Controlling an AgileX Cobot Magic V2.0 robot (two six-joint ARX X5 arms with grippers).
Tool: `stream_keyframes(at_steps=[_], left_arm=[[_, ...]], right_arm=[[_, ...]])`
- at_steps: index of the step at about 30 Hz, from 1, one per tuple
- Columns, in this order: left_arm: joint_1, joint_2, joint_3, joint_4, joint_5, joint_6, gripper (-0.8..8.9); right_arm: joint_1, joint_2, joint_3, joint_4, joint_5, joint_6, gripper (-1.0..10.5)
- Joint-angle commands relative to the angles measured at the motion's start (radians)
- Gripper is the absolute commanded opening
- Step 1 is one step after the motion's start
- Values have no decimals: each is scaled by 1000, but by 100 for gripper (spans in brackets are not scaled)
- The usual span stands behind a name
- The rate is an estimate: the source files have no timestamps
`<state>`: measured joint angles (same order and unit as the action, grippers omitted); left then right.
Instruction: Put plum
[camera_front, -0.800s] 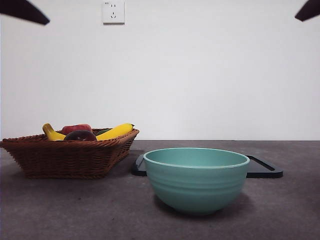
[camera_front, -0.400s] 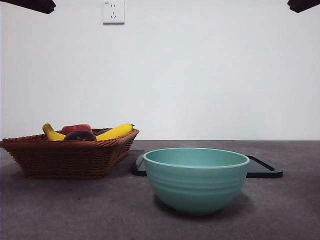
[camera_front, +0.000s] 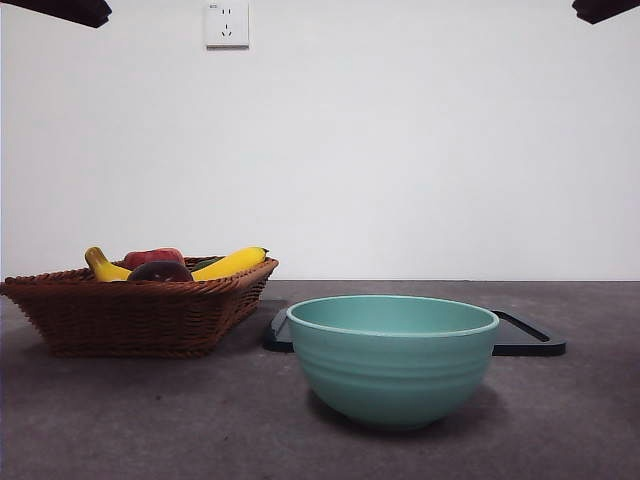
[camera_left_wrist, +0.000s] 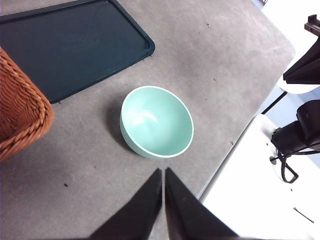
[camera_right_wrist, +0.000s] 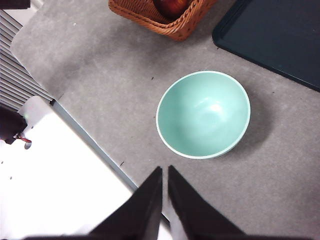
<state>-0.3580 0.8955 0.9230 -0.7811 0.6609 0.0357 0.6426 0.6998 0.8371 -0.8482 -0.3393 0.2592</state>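
Observation:
The plum (camera_front: 160, 271) is dark maroon and lies at the front of the wicker basket (camera_front: 140, 315) on the left, beside a red fruit (camera_front: 152, 256) and a banana (camera_front: 230, 264). The teal bowl (camera_front: 392, 360) stands empty in the middle. It also shows in the left wrist view (camera_left_wrist: 156, 121) and in the right wrist view (camera_right_wrist: 203, 114). My left gripper (camera_left_wrist: 163, 172) is shut and empty, high above the table on the near side of the bowl. My right gripper (camera_right_wrist: 165, 171) is shut and empty, also high above the bowl's near side. A dark reddish fruit (camera_right_wrist: 172, 6) shows in the basket (camera_right_wrist: 150, 14); I cannot tell which.
A dark flat tray (camera_front: 530, 338) lies behind the bowl; it also shows in the left wrist view (camera_left_wrist: 70, 45) and the right wrist view (camera_right_wrist: 280, 40). The table's front edge (camera_left_wrist: 225, 160) is close to the bowl. Black arm tips show at the top corners (camera_front: 60, 10) (camera_front: 605, 8).
Both black arm tips have closed and show less than a second ago. The basket, fruit, bowl and tray have not moved.

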Motion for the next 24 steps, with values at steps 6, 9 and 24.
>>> stream_keyframes(at_steps=[6, 9, 24], left_arm=[[-3, 4, 18, 22, 1, 32, 7], [11, -14, 17, 45, -13, 76, 7], [270, -347, -247, 759, -518, 91, 7]], right_arm=[[9, 4, 16, 10, -1, -10, 9], [9, 4, 16, 10, -1, -10, 9], [9, 4, 16, 10, -1, -10, 9]])
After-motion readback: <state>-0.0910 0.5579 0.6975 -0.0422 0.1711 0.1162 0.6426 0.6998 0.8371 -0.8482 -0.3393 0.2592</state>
